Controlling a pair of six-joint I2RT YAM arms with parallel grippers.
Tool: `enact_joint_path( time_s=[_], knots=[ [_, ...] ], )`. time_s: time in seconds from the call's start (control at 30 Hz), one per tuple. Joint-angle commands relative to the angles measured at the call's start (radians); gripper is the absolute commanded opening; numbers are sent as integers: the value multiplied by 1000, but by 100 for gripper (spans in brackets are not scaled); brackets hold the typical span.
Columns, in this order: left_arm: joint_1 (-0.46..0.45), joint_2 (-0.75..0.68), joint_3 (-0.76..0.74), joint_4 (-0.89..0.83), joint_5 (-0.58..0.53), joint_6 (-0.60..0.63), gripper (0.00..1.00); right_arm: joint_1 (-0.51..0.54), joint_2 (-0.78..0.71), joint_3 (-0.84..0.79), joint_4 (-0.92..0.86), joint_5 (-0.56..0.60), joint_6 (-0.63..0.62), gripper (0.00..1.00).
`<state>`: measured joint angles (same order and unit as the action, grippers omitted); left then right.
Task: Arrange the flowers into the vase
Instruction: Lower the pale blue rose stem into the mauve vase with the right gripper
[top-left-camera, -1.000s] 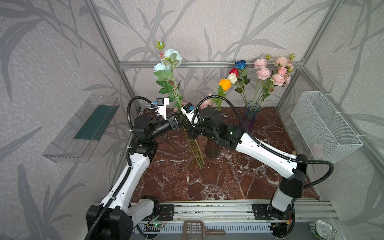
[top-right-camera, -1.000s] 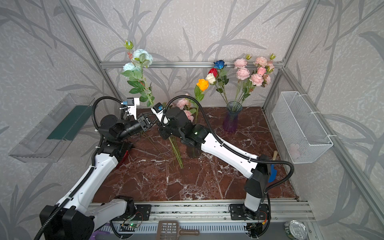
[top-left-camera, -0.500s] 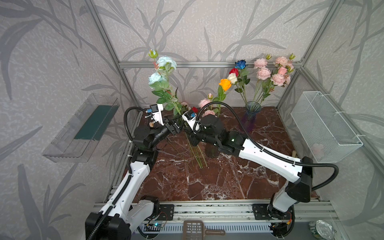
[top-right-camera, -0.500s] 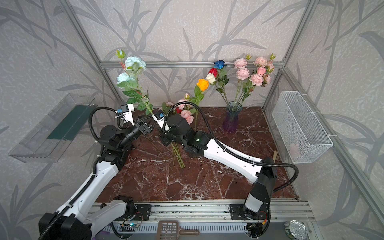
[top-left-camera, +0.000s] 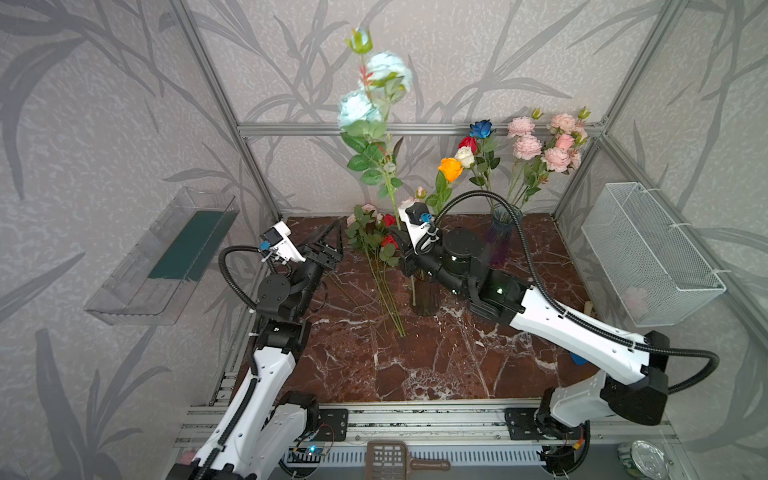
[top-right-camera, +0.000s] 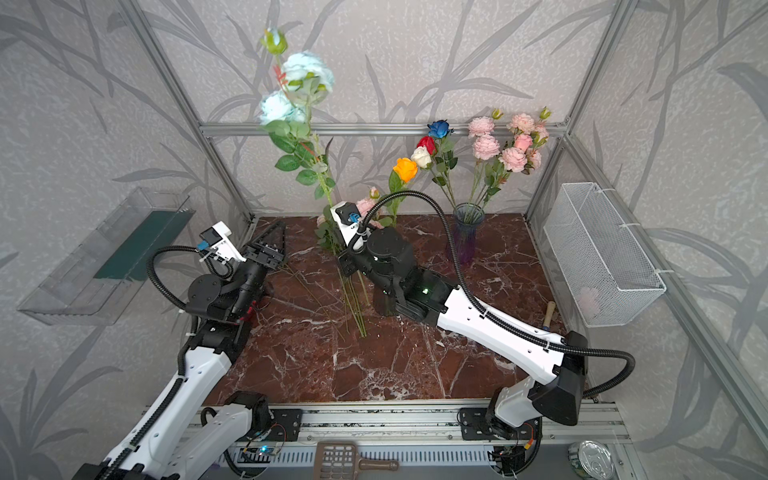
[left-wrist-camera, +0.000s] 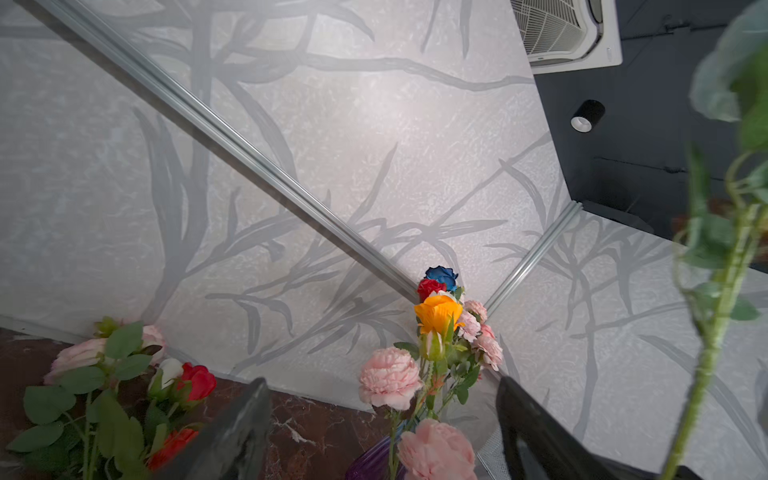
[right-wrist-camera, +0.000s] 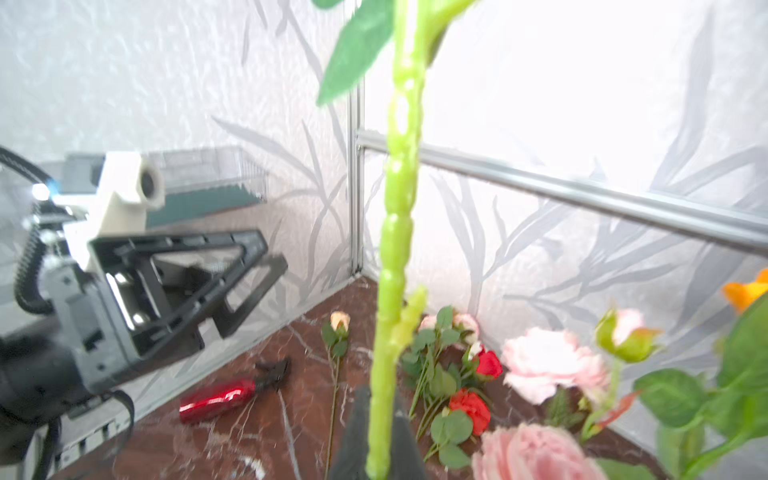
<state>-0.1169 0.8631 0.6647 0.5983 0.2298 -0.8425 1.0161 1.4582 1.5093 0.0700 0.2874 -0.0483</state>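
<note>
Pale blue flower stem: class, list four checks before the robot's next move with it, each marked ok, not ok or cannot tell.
1. Right end effector shut on pale blue flower stem: ok.
2. Left end effector open, apart from the stem: ok.
3. Purple vase upright: ok.
4. Where the stem's lower end sits, hidden by the right arm: cannot tell.

The left gripper gapes wide, empty. Between its jaws shows a purple vase with pink blooms and an orange rose; red roses lie outside one jaw, a green stem outside the other
</note>
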Motion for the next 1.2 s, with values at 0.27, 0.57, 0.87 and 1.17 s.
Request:
enact_joint_path(
  time_s=[0.27, 0.57, 0.87, 1.17],
  knots=[
    [13, 47, 6, 5, -2, -32, 84, -118, 1, 116, 118, 45, -110, 0],
    [27, 68, 10, 9, 13, -43, 84, -200, -25, -17, 141, 25, 36, 0],
    [32, 82, 19, -9, 18, -54, 83, -206, -10, -215, 183, 59, 122, 10],
    [35, 85, 17, -11, 13, -57, 83, -206, -65, -337, 212, 72, 164, 28]
  ],
)
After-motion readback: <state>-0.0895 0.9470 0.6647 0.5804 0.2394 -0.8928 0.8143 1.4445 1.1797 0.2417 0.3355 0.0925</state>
